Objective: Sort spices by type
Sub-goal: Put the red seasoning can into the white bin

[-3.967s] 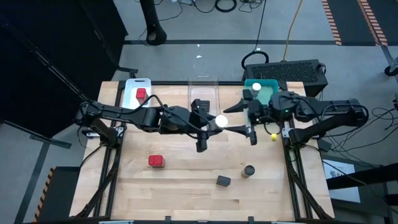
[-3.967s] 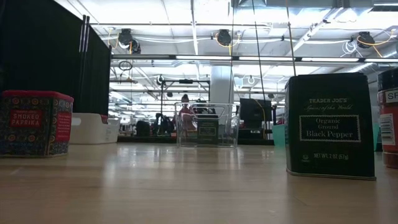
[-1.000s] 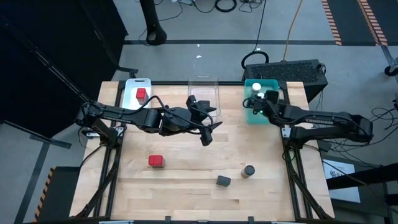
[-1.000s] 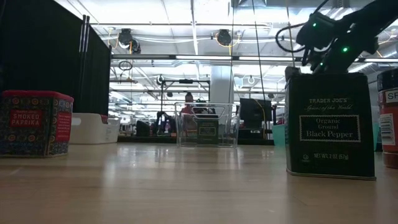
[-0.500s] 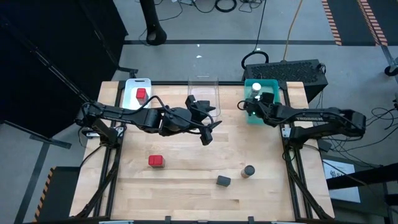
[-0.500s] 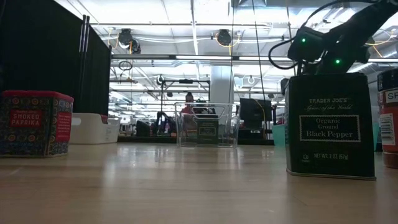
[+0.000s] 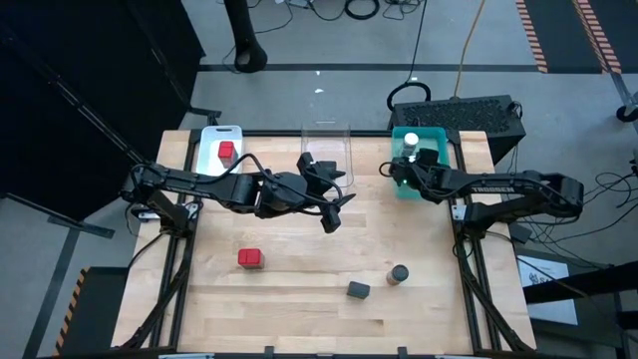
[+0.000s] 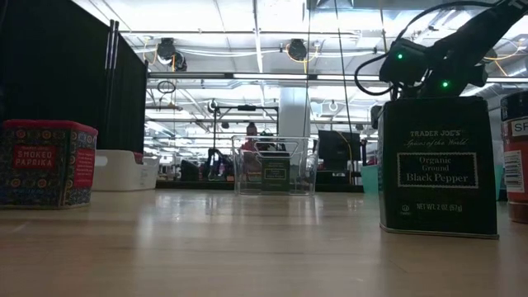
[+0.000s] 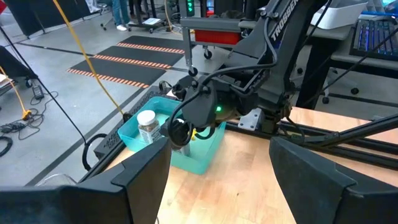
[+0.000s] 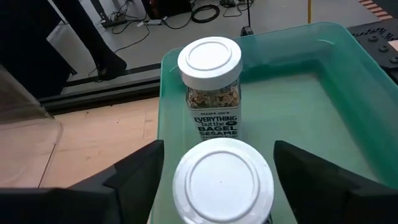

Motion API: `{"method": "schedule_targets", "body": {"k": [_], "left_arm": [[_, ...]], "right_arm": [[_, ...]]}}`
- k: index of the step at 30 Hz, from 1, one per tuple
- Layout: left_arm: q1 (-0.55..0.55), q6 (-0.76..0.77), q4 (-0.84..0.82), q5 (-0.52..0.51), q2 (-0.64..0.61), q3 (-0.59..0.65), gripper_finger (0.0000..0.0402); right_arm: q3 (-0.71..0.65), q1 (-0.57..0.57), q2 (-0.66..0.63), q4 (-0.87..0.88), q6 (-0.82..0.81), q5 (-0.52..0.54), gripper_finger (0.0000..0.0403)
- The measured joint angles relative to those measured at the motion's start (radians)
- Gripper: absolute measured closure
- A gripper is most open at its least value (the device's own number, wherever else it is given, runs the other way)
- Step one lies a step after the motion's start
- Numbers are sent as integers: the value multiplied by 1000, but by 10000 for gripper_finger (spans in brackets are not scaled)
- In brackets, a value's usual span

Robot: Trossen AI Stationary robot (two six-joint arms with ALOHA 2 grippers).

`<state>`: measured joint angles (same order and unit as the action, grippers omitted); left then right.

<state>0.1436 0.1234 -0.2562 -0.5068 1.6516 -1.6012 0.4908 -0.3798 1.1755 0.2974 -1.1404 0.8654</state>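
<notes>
My right gripper is over the teal tray at the table's far right, open around a clear jar with a white cap. The second white-capped jar stands upright on its base in that tray, just beyond the first one. My left gripper hangs open and empty over the table's middle. A red tin stands on the table toward the near left, and another red tin lies in the white tray. The black pepper tin and a dark-capped jar stand near the front edge. My right gripper has the white-capped jar loose between its two open fingers, at the cap end, coming from above and pointing down into the teal tray. The jar is upright. The cap hides whether its base rests on the tray floor.
The clear tray stands at the far edge's middle and the white tray at the far left. In the low view a dark boxy shape shows through the clear tray. Bare wood lies between the tins in front.
My right gripper, now open around the jar, has come down over the teal tray and moved toward the table's right, beside the other jar. Most of that happened before the last half second. My left gripper has opened and turned a little.
</notes>
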Motion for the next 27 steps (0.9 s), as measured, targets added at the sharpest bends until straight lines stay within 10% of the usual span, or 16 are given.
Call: {"method": "schedule_targets", "body": {"k": [27], "left_arm": [[0,22,-31,0,0,0,123]], "right_arm": [[114,0,-430,6,450,-118,110]]}}
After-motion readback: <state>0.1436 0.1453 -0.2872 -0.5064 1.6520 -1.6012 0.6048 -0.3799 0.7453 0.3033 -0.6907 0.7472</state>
